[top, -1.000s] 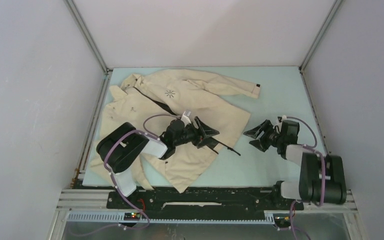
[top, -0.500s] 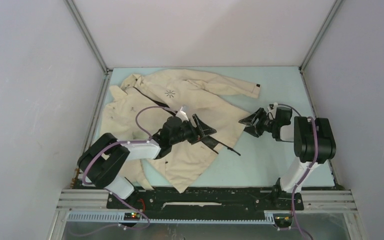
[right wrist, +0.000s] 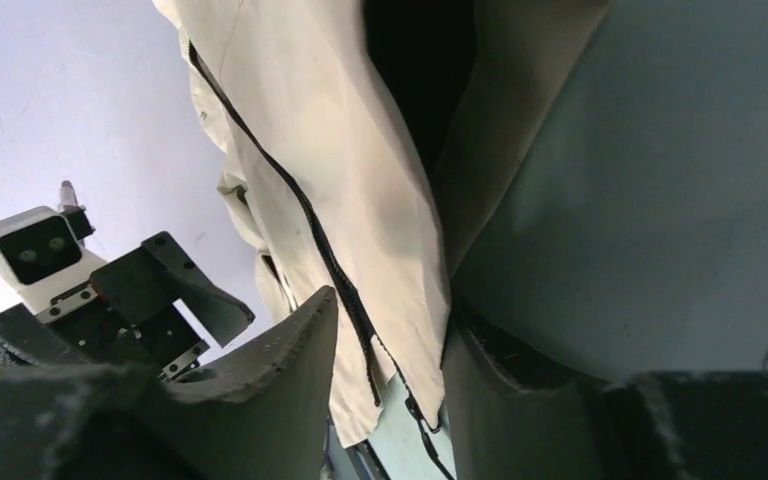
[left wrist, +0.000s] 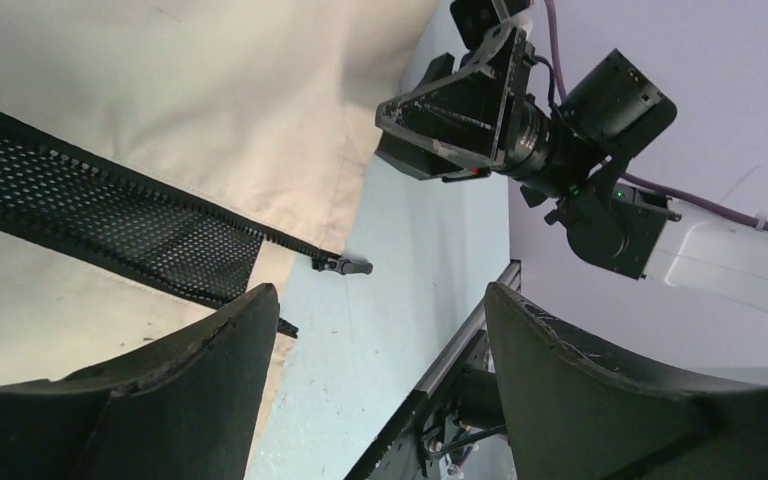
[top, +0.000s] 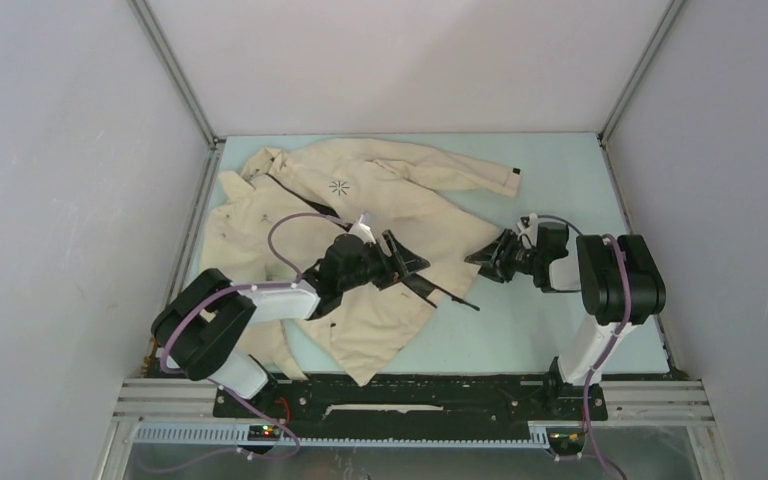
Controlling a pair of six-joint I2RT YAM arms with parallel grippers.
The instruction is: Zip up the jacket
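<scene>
since a second ago the right arm has swung in from the near right of the table [top: 560, 190], and the right gripper [top: 482, 252] now meets the right-hand edge of the jacket [top: 380, 190]. the left arm's elbow has shifted left, while the left gripper [top: 415, 256] is almost where it was.

we find the jacket lying open on the left half of the table, collar at the far left. the left claw hangs wide over the lower front, holding nothing. the right claw is half closed with the cloth edge between its fingers; we cannot tell whether it pinches. the zipper pull [left wrist: 343, 265] lies just off the cloth.

we judge the step to be securing the hem. the next move calls for a firm right-hand pinch and the left claw lowered onto the pull.
</scene>
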